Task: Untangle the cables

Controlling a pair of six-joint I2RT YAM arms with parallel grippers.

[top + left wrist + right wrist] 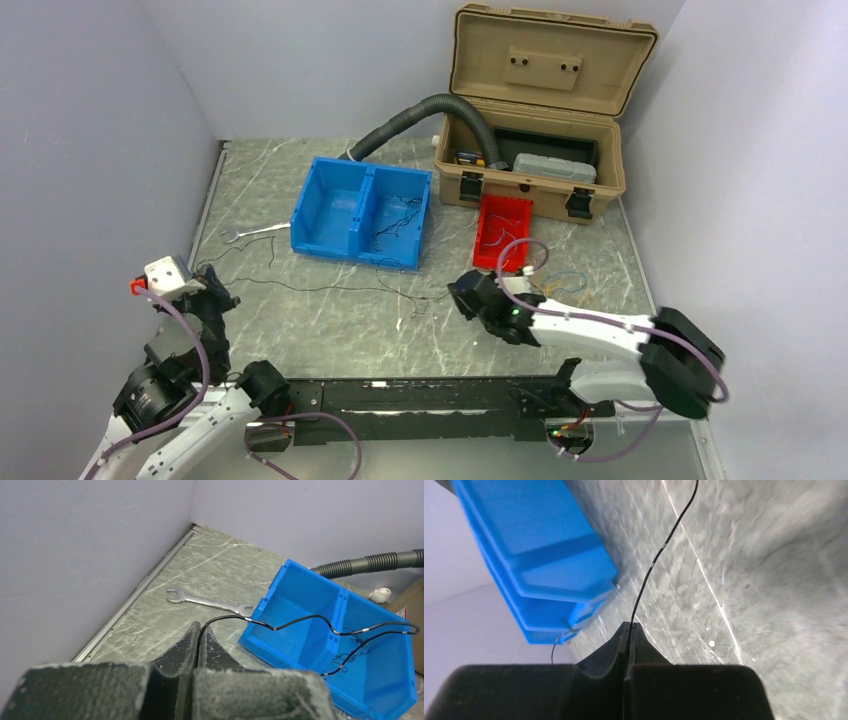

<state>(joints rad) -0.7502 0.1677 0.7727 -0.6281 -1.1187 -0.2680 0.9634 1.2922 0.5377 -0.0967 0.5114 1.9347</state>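
The left pincer (199, 630) is shut tight on a thin black cable (300, 621). It sits by the left edge of the desk (330, 330), close to the left wall (100, 150), so there is little room on that side. The right pincer (628, 627) is shut on a black cable too, nearer the middle of the desk. Between the two pincers the desk is bare, and a thin black line runs across it. It is too thin to tell if both pincers hold the same cable.

The back of the desk is full. The blue bin (345, 250), the red bin (505, 203) and the tan case (530, 192) stand there, and a grey hose (400, 125) bends into the case. A wrench (205, 600) lies just beside the blue bin's left corner.

A small tangle of cables (400, 222) lies in the right half of the blue bin. More thin wires lie in the red bin, but they are too small to make out well. Yellow and blue cables (565, 285) lie by the right arm, partly hidden behind it. The right wrist view is blurry.
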